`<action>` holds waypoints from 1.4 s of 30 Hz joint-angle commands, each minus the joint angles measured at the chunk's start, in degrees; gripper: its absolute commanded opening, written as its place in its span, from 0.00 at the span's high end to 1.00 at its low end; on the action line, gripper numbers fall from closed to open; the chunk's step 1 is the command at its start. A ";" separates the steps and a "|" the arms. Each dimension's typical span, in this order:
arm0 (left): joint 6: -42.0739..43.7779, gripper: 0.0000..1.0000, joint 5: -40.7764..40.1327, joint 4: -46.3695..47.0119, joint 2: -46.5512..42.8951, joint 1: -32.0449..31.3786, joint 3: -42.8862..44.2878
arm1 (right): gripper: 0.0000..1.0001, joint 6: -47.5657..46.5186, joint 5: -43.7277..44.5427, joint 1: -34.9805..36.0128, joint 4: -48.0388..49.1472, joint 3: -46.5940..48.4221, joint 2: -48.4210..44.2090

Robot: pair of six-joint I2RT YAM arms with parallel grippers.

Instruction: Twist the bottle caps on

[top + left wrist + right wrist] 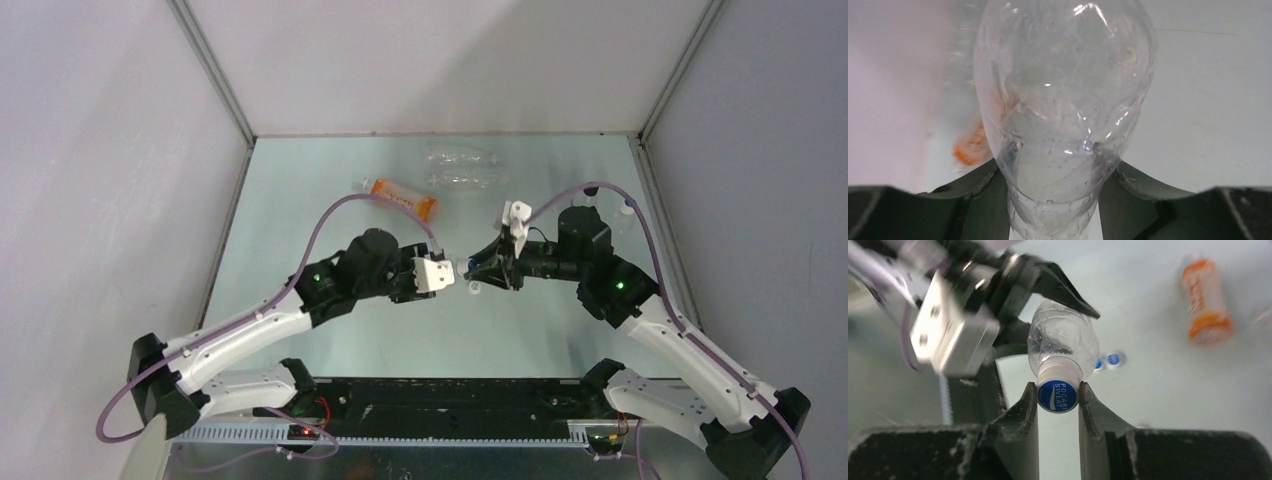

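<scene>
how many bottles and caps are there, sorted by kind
clear ribbed plastic bottles: 3 (1 held, 2 lying at the far end)
orange-labelled plastic bottle: 1
capped bottles standing at the right: 2
blue-topped white plastic caps: 4 (1 on the held bottle, 2 loose on the table, 1 on a bottle standing at the right)
black cap: 1 (on the other bottle standing there)
total: 11; any other caps are too small to tell

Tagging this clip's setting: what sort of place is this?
Probably a lab robot cell, not a home: plain grey walls on metal posts box in a table, left arm and right arm bolted at its near edge, loose bottles as props.
</scene>
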 commanded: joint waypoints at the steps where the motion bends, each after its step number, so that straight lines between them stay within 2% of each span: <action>1: 8.66 0.98 -26.80 26.26 -4.14 -7.69 -7.19 | 1.00 36.21 17.08 1.31 6.53 -0.19 0.31; 4: 10.31 0.97 -30.64 30.39 -3.32 -9.01 -10.11 | 1.00 42.62 22.70 1.82 10.77 -3.03 -0.94; 6: 9.09 0.97 -31.18 28.79 -2.11 -9.05 -10.03 | 1.00 40.90 24.01 1.86 12.19 -3.86 -1.73; 7: 8.72 0.97 -31.21 27.61 -1.68 -9.01 -10.04 | 0.97 38.90 23.13 1.77 12.71 -3.96 -2.35; 9: 6.92 0.99 -29.07 24.35 -1.70 -8.14 -9.56 | 0.80 31.30 20.13 1.49 14.05 -3.97 -3.69; 10: 5.03 0.99 -26.65 23.38 -1.91 -7.12 -9.19 | 0.68 25.28 19.08 1.33 14.22 -3.99 -4.16; 11: 4.23 1.00 -22.99 19.63 -2.06 -6.55 -8.47 | 0.64 22.21 16.43 1.16 14.25 -3.95 -5.24; 12: 2.75 1.00 -20.74 17.90 -2.24 -4.94 -7.94 | 0.55 16.22 15.30 0.65 14.10 -3.93 -5.81; 14: 1.58 0.99 -13.89 12.27 -2.20 -2.44 -6.04 | 0.47 7.88 10.83 -0.10 13.07 -3.95 -7.73; 16: 1.27 0.97 -6.93 6.33 -1.56 -0.33 -3.51 | 0.44 0.18 7.00 -0.62 11.44 -3.79 -8.87; 19: 0.98 0.97 2.81 -1.80 -0.26 1.59 0.61 | 0.42 -10.56 -0.49 -1.00 7.32 -3.24 -9.77; 22: 0.60 0.97 7.29 -4.74 1.04 2.02 2.79 | 0.42 -17.57 -5.99 -0.96 2.60 -1.77 -9.65; 25: 0.24 0.97 9.45 -5.53 1.66 2.09 4.11 | 0.42 -22.88 -7.30 -0.83 -1.51 -0.98 -8.72; 34: 0.24 0.97 12.07 -7.08 2.89 2.10 6.28 | 0.45 -25.32 -8.12 0.53 -3.11 -0.66 -7.44; 42: -0.01 0.97 13.47 -7.32 3.63 2.07 7.21 | 0.53 -25.24 -7.49 1.64 -2.80 -0.66 -6.02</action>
